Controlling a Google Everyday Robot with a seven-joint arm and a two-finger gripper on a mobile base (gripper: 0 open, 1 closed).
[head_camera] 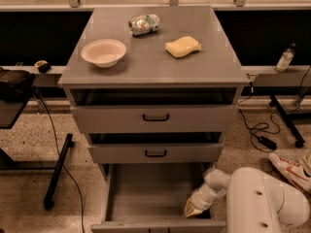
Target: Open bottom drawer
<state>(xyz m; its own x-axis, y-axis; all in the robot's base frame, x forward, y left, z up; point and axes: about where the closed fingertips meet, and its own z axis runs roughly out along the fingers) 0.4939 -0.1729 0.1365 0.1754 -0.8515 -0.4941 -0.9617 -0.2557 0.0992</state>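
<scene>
The bottom drawer (146,193) of the grey cabinet is pulled well out toward me, and its grey inside shows. Its front panel (158,225) runs along the lower edge of the view, and its handle is hidden. My gripper (194,208) hangs low over the drawer's right front corner, at the end of the white arm (265,200) that comes in from the lower right. The middle drawer (155,153) and top drawer (155,117) above it each show a small black bar handle.
On the cabinet top (150,69) stand a white bowl (103,52), a yellow sponge (182,47) and a crumpled can (144,24). A black stand leg (57,171) is at the left. Cables (260,130), a bottle (284,58) and a shoe (291,169) lie at the right.
</scene>
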